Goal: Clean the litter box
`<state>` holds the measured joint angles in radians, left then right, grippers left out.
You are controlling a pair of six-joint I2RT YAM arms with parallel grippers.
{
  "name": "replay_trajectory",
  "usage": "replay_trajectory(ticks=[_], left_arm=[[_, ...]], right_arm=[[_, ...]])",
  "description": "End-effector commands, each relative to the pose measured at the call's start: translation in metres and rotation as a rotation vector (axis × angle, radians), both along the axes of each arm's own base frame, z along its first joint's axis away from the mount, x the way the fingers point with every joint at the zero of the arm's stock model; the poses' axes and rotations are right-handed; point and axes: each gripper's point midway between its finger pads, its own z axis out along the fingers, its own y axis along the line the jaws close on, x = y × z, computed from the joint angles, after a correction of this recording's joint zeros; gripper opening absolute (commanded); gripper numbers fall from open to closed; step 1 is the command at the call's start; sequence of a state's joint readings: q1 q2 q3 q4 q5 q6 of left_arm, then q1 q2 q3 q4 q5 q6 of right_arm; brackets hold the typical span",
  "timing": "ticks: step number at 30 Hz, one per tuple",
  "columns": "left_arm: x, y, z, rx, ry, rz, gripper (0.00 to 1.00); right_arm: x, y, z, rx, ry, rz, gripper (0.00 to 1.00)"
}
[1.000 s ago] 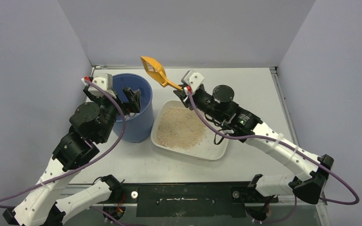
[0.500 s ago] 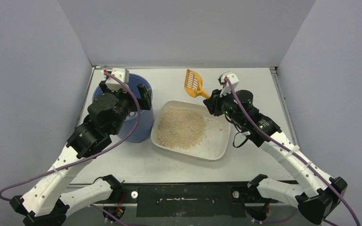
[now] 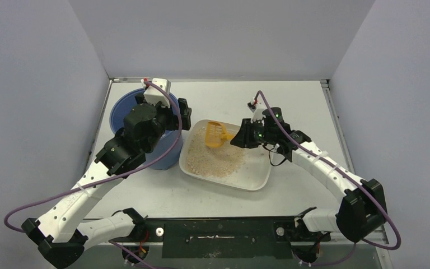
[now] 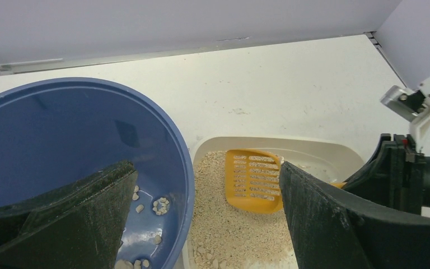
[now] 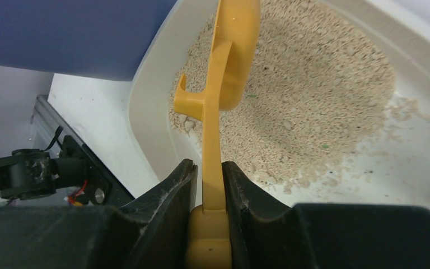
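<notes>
So that its slotted blade can sift the litter box (image 5: 141, 106) just ahead, the right pincer (image 5: 208, 167) is clamped tight on the orange scoop (image 5: 238, 45) by its handle.

Left hand (image 4: 206, 168) gapes wide, while right hand (image 5: 207, 174) is clamped tight.

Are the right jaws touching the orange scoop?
Touching. The right wrist view shows both jaws of the right gripper pressed against the scoop handle, no gap.
</notes>
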<state>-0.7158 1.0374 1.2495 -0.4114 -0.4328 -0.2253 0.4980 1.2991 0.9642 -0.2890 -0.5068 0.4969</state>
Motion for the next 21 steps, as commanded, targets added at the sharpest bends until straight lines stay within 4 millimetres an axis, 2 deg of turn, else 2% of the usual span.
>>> replay_trajectory(ticks=[1,6,10,11,16,21], left_arm=[[0.001,-0.003,0.024,-0.055,-0.047,-0.015,0.97],[0.000,0.000,0.022,-0.047,-0.040,-0.006,0.97],[-0.001,0.003,0.018,-0.035,-0.035,0.007,0.97],[0.000,0.004,0.016,-0.030,-0.033,0.009,0.97],[0.000,0.003,0.016,-0.025,-0.029,0.004,0.97],[0.002,-0.002,0.013,-0.028,-0.026,-0.008,0.97]], right_arm=[[0.009,0.020,0.007,0.119,0.039,0.013,0.00],[0.015,0.030,-0.012,0.164,0.127,0.020,0.00],[0.017,0.028,-0.028,0.169,0.180,0.005,0.07],[0.017,0.027,-0.032,0.165,0.190,-0.002,0.14],[0.017,0.015,-0.047,0.111,0.210,-0.038,0.26],[0.016,-0.001,-0.054,0.042,0.206,-0.091,0.41]])
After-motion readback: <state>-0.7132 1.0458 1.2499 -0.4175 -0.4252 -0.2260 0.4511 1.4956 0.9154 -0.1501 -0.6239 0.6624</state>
